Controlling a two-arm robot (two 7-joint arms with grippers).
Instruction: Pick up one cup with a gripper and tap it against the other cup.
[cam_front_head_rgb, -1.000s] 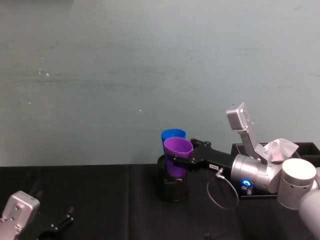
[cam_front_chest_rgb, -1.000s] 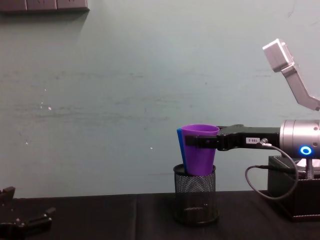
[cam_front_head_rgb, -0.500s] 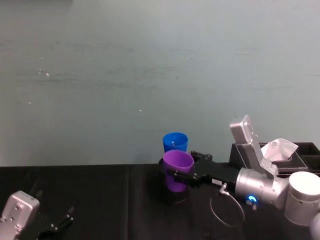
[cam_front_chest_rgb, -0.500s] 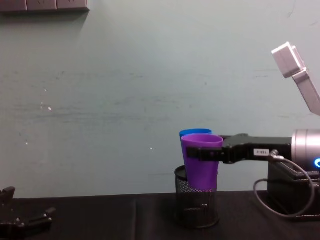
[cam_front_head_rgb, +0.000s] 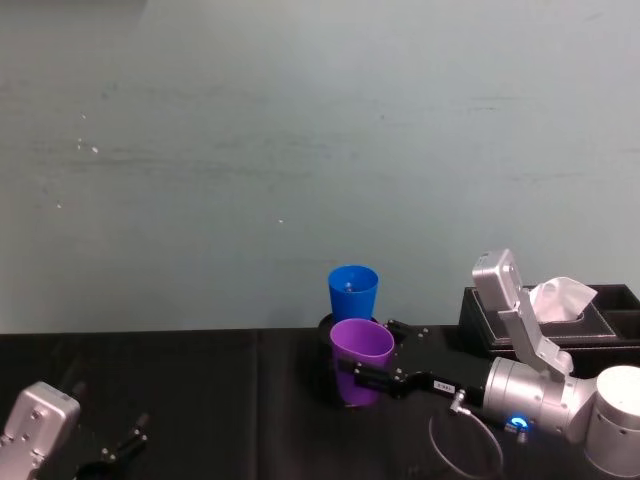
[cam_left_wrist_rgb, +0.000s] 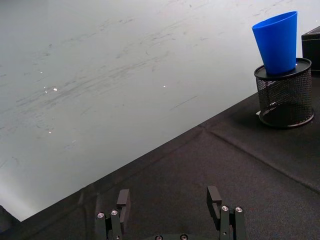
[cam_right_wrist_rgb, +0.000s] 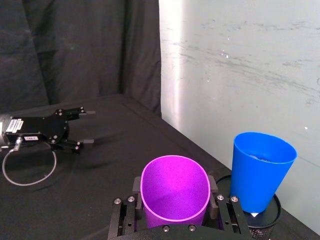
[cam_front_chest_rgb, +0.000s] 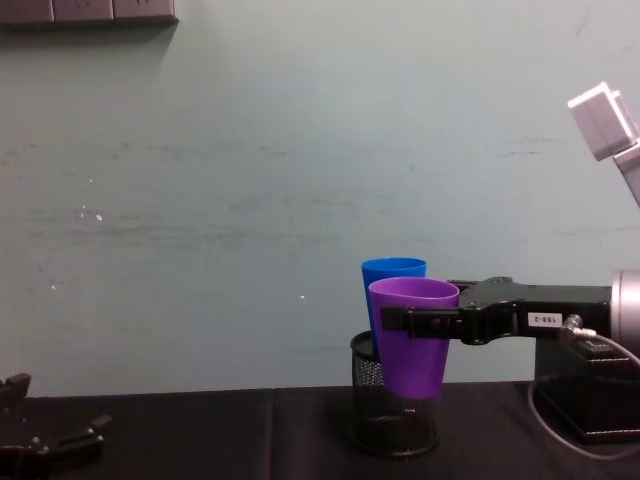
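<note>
The right end effector (cam_front_chest_rgb: 400, 322) is closed around the purple cup (cam_front_chest_rgb: 414, 335), its fingers pressing the cup just under the rim, and holds it upright above the table (cam_front_head_rgb: 200, 400). Just behind this end effector stands a black mesh holder (cam_left_wrist_rgb: 284, 95), and the blue cup (cam_front_head_rgb: 353, 292) stands on top of it, with its narrow bottom on the flat closed top. The two cups are very near each other; I cannot tell if they touch. In the chest view the purple cup covers part of the blue one, but the right wrist view shows both cups side by side, and both look empty inside. Behind the right arm, a black box (cam_front_head_rgb: 560, 322) holds white tissue (cam_front_head_rgb: 560, 296). The left end effector (cam_left_wrist_rgb: 170, 210) rests low near the table, far from the cups, with its fingers spread apart and nothing between them.
</note>
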